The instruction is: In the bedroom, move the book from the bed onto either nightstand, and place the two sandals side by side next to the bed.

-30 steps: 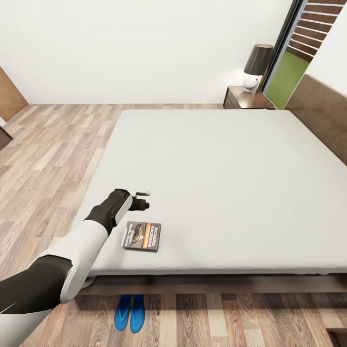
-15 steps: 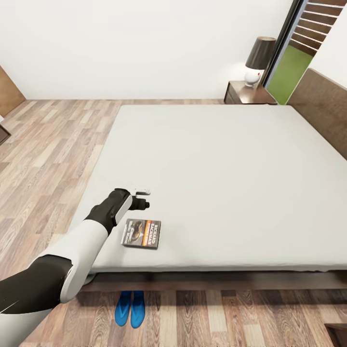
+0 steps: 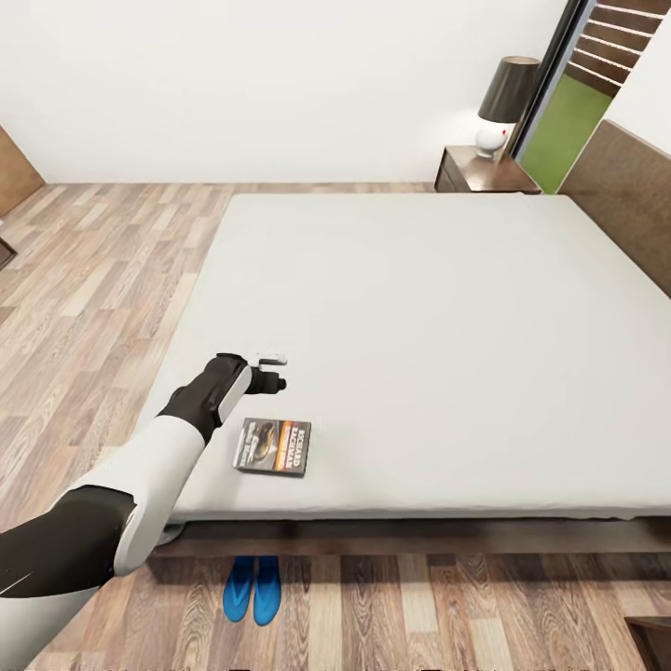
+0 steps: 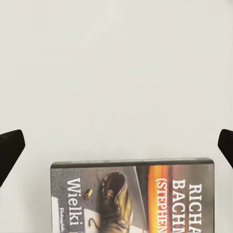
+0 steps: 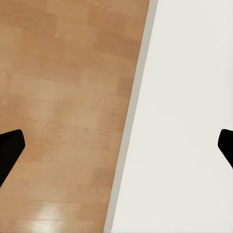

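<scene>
just book (image 3: 273, 446) near open left gripper (image 3: 270, 372)

A white round-bodied table lamp (image 3: 496, 130) with a dark brown conical shade stands lit beside the green-backed window (image 3: 565, 123).

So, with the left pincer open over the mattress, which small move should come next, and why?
Probably bring the left pincer back toward the near edge and down onto the book. It hovers open just beyond the book, which lies flat on the bed; in the wrist view the cover sits off-centre between the fingertips.
</scene>
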Robot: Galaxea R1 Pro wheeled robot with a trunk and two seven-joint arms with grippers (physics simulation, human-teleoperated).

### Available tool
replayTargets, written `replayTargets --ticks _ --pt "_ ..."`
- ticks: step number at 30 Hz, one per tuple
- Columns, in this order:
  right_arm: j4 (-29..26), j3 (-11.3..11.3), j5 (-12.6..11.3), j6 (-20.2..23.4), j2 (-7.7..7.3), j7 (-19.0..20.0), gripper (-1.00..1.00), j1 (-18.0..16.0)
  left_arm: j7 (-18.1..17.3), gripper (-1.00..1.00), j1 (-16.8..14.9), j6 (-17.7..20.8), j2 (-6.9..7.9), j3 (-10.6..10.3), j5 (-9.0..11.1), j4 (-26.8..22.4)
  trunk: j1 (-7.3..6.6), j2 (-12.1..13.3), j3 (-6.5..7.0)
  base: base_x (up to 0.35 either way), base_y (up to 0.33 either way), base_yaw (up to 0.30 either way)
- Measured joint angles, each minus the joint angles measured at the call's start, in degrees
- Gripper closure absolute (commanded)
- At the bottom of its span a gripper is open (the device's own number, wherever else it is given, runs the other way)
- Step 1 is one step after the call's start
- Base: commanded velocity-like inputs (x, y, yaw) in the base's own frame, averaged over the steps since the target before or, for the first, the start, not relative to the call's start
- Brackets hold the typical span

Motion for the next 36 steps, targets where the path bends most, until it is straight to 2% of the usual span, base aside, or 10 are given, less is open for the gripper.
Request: replayTargets --ticks 15,36 --pt "0.00 -0.03 0.01 0.06 0.08 0.02 -1.00 0.00 0.00 -1.00 -0.67 -0.09 0.66 0.13 0.19 -0.06 0.00 0.00 -1.34 0.000 0.000 0.000" --pt "0.00 -0.06 0.08 0.01 0.11 0.04 -1.00 0.00 0.03 -1.00 -0.65 -0.32 0.69 0.08 0.14 0.00 0.00 0.00 -2.18 0.000 0.000 0.000"
